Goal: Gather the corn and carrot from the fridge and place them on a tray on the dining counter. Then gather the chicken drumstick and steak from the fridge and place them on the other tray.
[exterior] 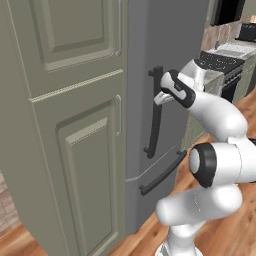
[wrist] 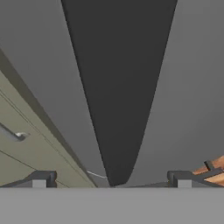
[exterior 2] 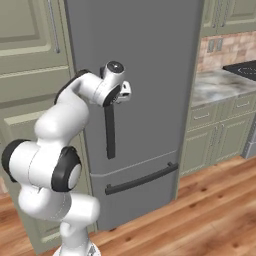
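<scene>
We log the fridge (exterior 2: 150, 75) first: a tall grey unit with its upper door shut and its lower drawer shut, standing between tall olive cabinets (exterior: 65, 125) on one side and a run of lower cabinets (exterior 2: 215, 130) on the other. Corn, carrot, drumstick and steak are not visible with the door closed, so we cannot say where inside they lie.

The wooden floor (exterior 2: 200, 215) runs in front of the fridge. On the lower cabinets we note a pale stone countertop (exterior 2: 215, 82) under a brick backsplash, with a dark stove (exterior: 220, 62) further along.

The white arm (exterior: 215, 170) rises from the base and reaches toward the upper door, its forearm level with the top of the door handle.

The long dark vertical handle (exterior: 156, 112) sits on the upper door; a second dark bar, the drawer handle (exterior 2: 142, 179), crosses the drawer below it.

The pincer (wrist: 111, 181) is at the upper part of the vertical handle. In the hand view we see its two fingertips (wrist: 41, 179) set wide apart, fully spread, with the dark handle running up the middle of the gap between them. Neither tip touches the handle as far as we can tell, and nothing is gripped.
</scene>
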